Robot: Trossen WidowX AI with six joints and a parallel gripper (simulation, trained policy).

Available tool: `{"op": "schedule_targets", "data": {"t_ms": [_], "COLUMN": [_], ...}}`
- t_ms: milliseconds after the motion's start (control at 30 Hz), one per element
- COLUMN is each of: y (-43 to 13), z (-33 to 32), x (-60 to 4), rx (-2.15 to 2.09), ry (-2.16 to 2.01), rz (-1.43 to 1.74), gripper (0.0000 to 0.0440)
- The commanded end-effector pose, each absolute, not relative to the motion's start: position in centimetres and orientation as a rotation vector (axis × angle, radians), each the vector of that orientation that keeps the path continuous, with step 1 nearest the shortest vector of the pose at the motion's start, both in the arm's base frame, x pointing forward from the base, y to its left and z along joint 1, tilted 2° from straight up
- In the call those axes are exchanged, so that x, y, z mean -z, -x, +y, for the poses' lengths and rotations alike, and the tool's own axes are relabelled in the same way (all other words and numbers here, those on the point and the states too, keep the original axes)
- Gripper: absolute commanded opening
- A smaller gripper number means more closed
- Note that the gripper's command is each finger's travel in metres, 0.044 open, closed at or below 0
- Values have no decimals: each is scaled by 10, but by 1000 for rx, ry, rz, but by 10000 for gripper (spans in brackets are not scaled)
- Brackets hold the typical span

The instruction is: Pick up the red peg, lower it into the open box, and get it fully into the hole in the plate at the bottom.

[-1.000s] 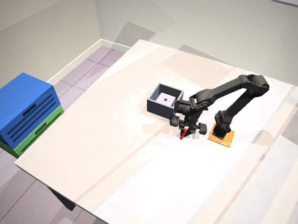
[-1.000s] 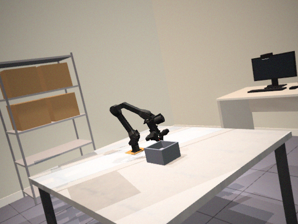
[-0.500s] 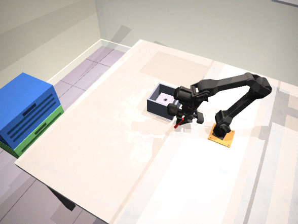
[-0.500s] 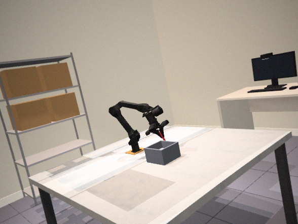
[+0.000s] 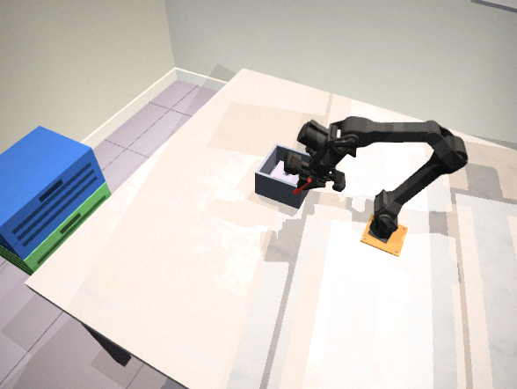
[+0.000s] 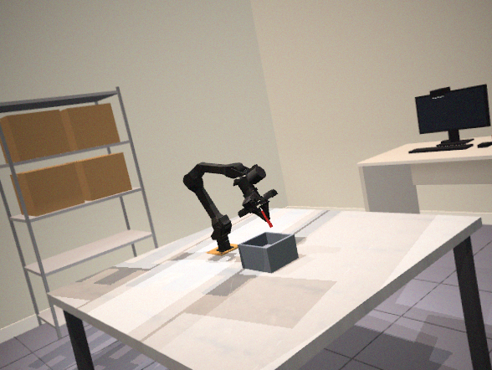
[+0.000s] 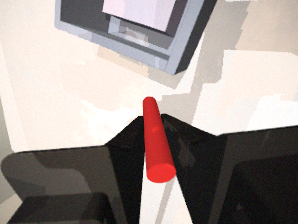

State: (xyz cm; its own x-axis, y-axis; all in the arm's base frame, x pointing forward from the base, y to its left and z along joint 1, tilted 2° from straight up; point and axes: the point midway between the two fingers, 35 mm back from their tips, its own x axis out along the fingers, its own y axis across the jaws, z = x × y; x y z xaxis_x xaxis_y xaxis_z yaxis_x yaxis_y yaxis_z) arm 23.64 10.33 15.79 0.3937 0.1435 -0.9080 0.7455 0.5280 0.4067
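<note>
Fingers [image 5: 309,181] [image 6: 267,213] grasping red peg [image 5: 302,187] [image 6: 267,218] [image 7: 158,142], tilted, beside the open box [image 5: 279,190] [image 6: 269,253] [image 7: 117,47]. Plate [image 5: 281,172] [image 7: 142,12] partly hidden by arm in top view, cut off in wrist view; its hole cannot be made out.

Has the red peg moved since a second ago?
Yes; in the top view, the red peg has shifted toward the gray open box.
</note>
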Motion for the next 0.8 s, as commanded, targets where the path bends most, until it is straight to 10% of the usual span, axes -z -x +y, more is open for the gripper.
{"op": "schedule_targets", "data": {"t_ms": [0,767], "y": [-250,-303], "z": [92,35], "x": [-164,-156], "rx": [486,611], "ry": [-969,-1001], "rz": [1092,1016], "gripper": [0,4]}}
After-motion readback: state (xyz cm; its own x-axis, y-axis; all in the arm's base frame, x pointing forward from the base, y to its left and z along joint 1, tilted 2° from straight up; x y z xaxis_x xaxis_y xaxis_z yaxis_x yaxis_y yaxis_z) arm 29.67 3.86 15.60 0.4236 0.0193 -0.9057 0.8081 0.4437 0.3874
